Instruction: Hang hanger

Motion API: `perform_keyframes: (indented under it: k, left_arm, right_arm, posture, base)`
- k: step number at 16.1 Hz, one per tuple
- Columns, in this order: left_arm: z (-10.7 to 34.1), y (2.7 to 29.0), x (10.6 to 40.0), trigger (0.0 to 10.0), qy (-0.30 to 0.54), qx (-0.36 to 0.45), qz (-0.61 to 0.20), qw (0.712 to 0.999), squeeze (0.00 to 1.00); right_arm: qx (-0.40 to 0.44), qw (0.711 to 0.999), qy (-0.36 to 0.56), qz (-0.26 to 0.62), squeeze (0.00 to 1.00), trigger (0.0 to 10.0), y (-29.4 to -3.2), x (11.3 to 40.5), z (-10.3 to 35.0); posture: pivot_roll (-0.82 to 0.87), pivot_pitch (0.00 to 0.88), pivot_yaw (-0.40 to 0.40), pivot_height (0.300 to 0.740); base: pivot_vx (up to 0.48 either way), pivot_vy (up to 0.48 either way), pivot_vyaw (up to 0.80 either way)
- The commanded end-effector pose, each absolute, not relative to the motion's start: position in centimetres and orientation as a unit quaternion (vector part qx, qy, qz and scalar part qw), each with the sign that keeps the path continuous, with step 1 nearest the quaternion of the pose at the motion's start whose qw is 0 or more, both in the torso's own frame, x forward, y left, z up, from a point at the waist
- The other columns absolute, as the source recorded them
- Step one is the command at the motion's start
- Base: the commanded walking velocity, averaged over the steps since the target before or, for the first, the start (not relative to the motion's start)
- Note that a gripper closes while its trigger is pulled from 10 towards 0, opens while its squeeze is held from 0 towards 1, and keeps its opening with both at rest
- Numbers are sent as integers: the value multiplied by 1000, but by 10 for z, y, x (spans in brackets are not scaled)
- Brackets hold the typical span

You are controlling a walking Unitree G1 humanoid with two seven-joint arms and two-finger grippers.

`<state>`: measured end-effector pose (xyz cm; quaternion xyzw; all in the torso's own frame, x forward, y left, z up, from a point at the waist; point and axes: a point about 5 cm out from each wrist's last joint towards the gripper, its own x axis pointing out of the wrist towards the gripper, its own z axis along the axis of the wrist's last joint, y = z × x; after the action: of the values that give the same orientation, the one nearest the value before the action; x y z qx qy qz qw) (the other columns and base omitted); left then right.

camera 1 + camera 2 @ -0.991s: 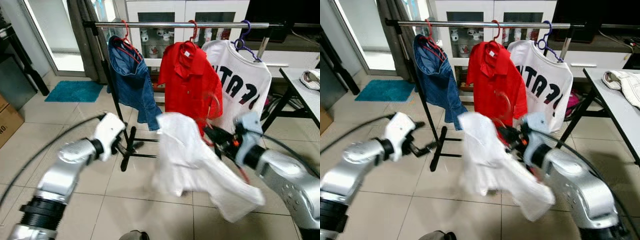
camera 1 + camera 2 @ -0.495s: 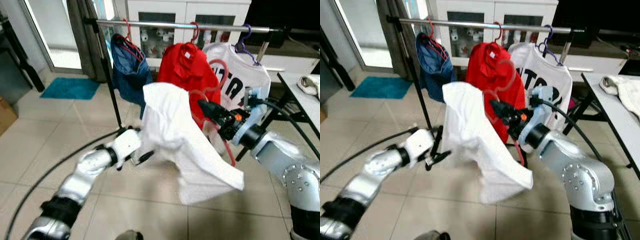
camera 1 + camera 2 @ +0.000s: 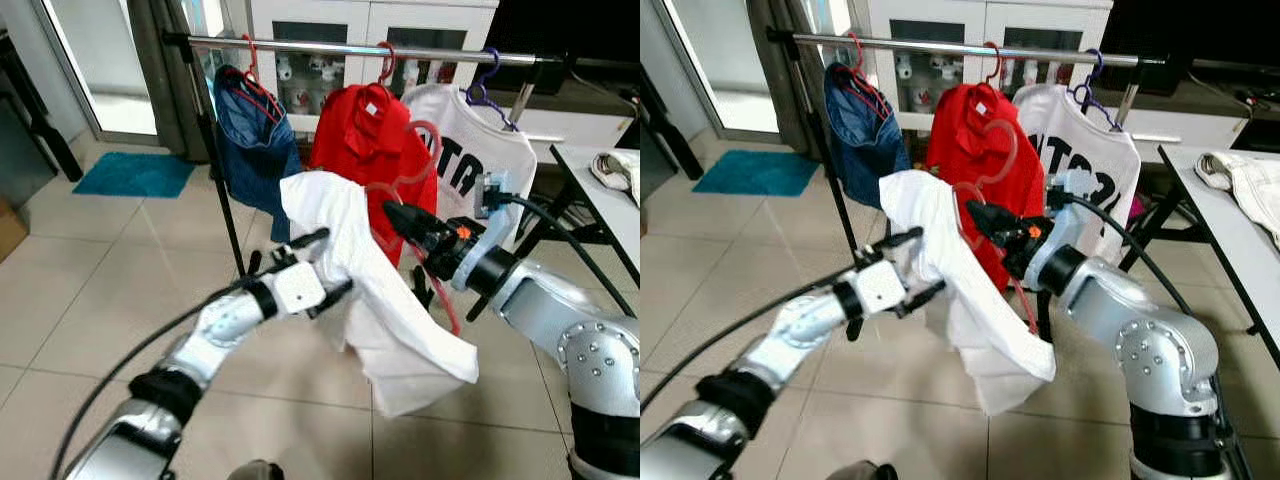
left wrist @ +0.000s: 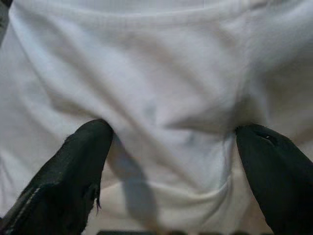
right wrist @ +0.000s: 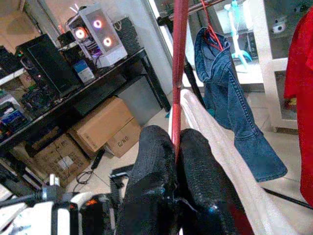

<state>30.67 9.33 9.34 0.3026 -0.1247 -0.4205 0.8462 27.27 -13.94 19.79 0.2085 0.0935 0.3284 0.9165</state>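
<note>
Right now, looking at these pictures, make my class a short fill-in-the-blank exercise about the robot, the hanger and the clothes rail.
1. The right gripper is shut on a ____ hanger.
2. The garment draped on that hanger is a ____ shirt.
3. The left gripper is open against the ____ shirt.
4. On the rail, the leftmost garment is a pair of blue ____ jeans.

Missing words: red; white; white; denim

we stand on a pale tiled floor (image 3: 90,270). beyond the tools, a white glass-door cabinet (image 3: 340,40) lines the wall, a teal mat (image 3: 135,175) lies by a bright doorway (image 3: 100,60), and a black-legged desk (image 3: 600,195) stands off to the right.
</note>
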Motion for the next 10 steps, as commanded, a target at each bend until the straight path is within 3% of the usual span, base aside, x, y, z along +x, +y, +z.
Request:
perform_keyframes:
  k: [1, 2, 10]
  left_arm:
    - [98, 87, 309, 4000, -143, 305, -426, 840, 0]
    - [96, 84, 308, 0, -142, 301, -432, 839, 0]
    - [92, 90, 309, 0, -157, 300, -411, 846, 0]
  right_arm:
    - [210, 912, 60, 346, 0, 10000, -137, 272, 216]
    - [212, 912, 60, 346, 0, 10000, -136, 272, 216]
    - [214, 917, 57, 332, 0, 10000, -135, 274, 218]
  posture:
    - [-181, 0, 23, 740]
    - [-182, 0, 26, 740]
    - [-184, 0, 42, 740]
  base:
    - [0, 0, 0]
    - [0, 0, 0]
    - [0, 0, 0]
